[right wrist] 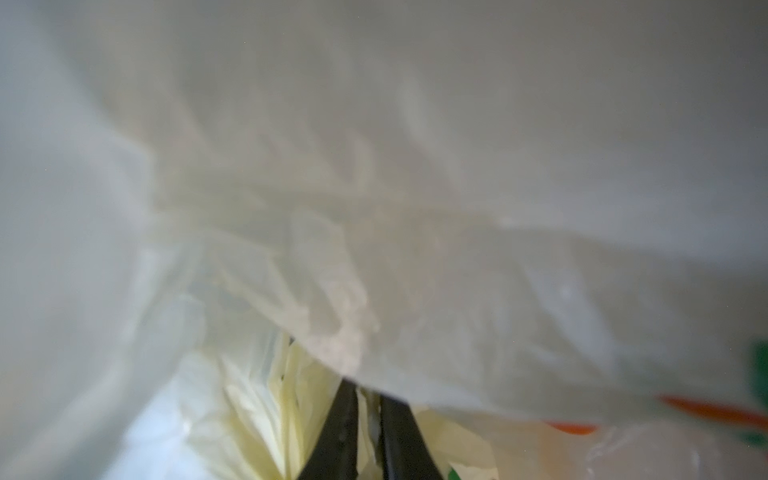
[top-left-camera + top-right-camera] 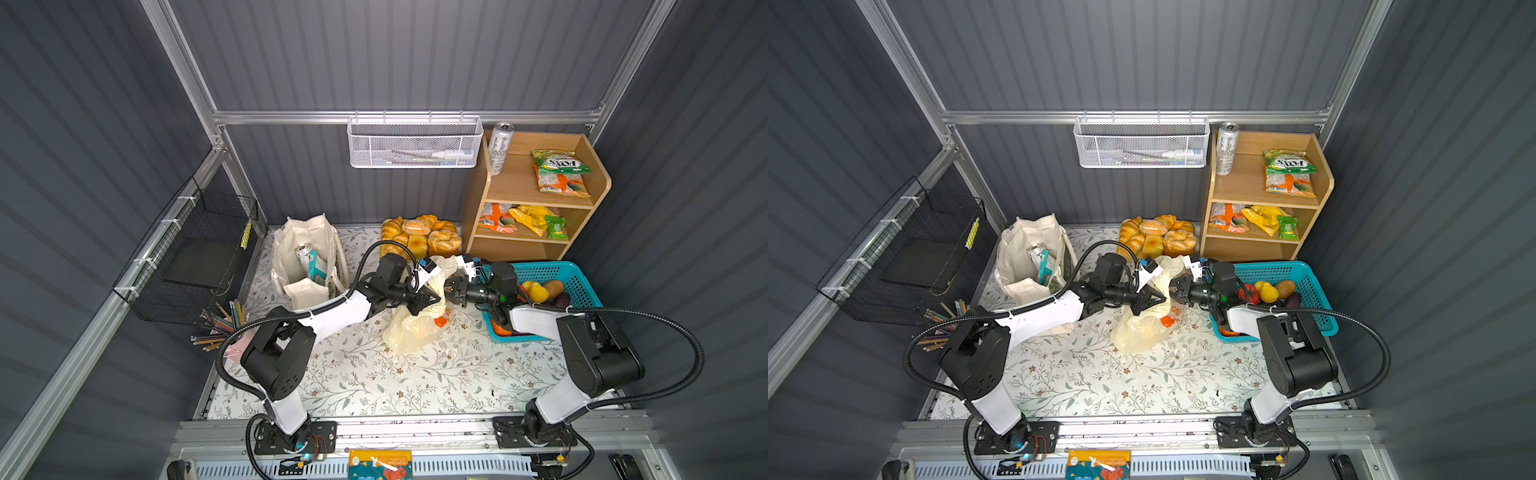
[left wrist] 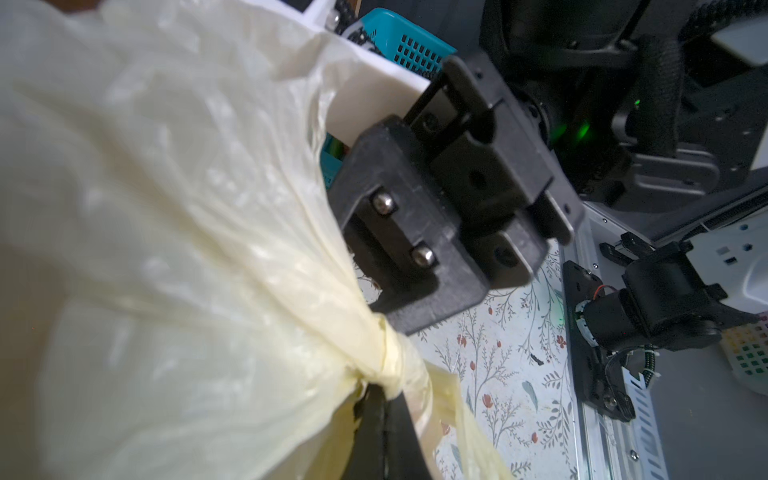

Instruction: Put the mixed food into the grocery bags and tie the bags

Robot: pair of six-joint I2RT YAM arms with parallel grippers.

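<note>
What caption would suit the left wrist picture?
Left gripper pinches the knotted neck of a pale-yellow plastic bag, right gripper close by.

At back left the tote (image 2: 291, 249), in the middle the bag (image 2: 411, 332), at right the basket (image 2: 544, 272) — shelf (image 2: 515, 183) behind it.

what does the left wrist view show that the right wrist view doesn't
Only left wrist: the cinched neck of the plastic bag, the right gripper from outside, the teal basket, the floral table. Only right wrist: the bag's orange print. Both: the pale plastic filling most of the frame, with that arm's own dark fingers poking in.
</note>
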